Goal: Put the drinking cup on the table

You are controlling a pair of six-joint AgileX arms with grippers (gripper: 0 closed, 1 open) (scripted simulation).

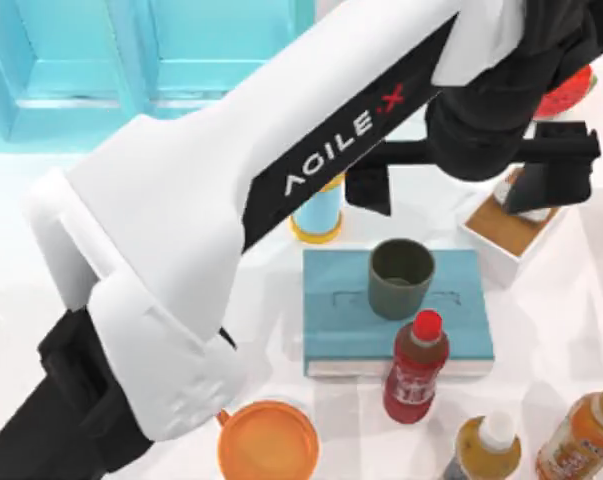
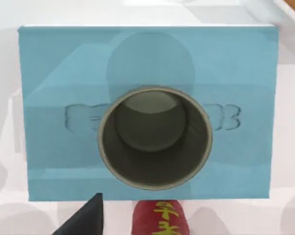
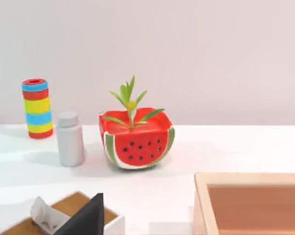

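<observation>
The drinking cup (image 1: 401, 277) is seen upright on the teal book (image 1: 341, 330), approx. at the book's centre, mouth up and nothing inside; it is not gripped by anything. In the left wrist view the cup (image 2: 154, 138) is viewed straight down its mouth, w/ the book (image 2: 54, 98) spread under it on all sides. The book lies flat on the white table (image 1: 561, 320), near the middle.

Just in front of the book a red-capped bottle (image 1: 416, 368) is stood, overlapping the book's near edge in the top view; its red label (image 2: 160, 218) is caught in the left wrist view. A blue can w/ yellow rim (image 1: 317, 214) is placed just behind the book's left corner. An orange mug (image 1: 268, 441) is found front-left of the book, two more bottles, one white-capped (image 1: 488, 449) and one orange (image 1: 584, 433), at front-right. A wooden tissue box (image 1: 509, 226) sits to the right, behind the book.

The left arm (image 1: 231, 190) is stretched diagonally across the table; its gripper (image 1: 461, 160) is held above the cup, and whether the fingers are spread cannot be told.

In the right wrist view a watermelon planter (image 3: 136, 139), white bottle (image 3: 70, 139), striped cylinder (image 3: 36, 108) and wooden tray (image 3: 250, 200) are shown; the right gripper's opening cannot be told
</observation>
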